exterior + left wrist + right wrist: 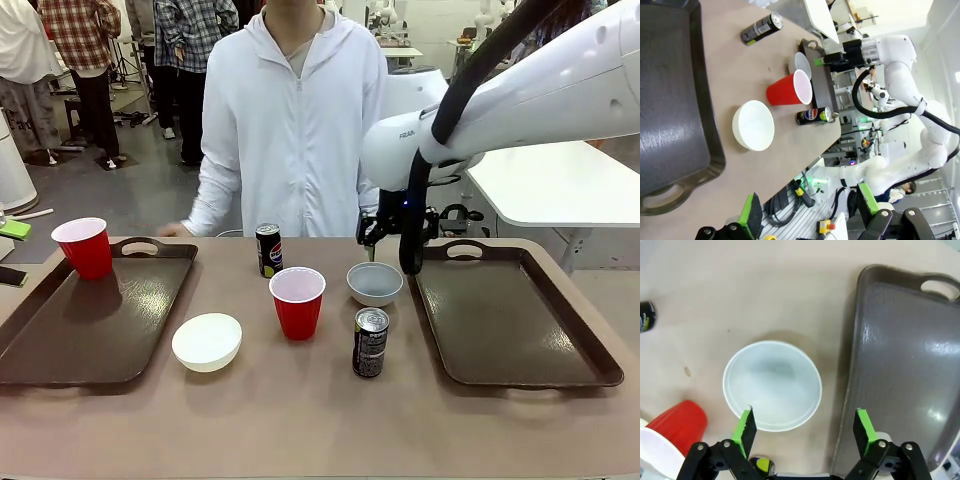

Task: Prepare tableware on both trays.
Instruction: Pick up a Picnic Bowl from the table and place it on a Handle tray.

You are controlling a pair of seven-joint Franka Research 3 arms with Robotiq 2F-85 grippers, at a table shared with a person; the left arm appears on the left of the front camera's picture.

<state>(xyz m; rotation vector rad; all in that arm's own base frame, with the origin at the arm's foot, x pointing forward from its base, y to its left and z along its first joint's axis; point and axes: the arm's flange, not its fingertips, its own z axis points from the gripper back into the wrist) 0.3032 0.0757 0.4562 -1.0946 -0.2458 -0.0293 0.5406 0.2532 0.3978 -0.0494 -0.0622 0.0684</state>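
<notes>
Hovering with right end effector (803, 415) spread above the pale grey-white bowl (375, 284) at frame centre on the surface (300, 420), just left of the right-hand tray (500, 320), presumably to pinch its rim.

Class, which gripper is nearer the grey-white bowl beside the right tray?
Right. The right gripper hangs open directly above the grey-white bowl. The left gripper is far off, beyond the cream bowl, by the left tray handle end.
</notes>
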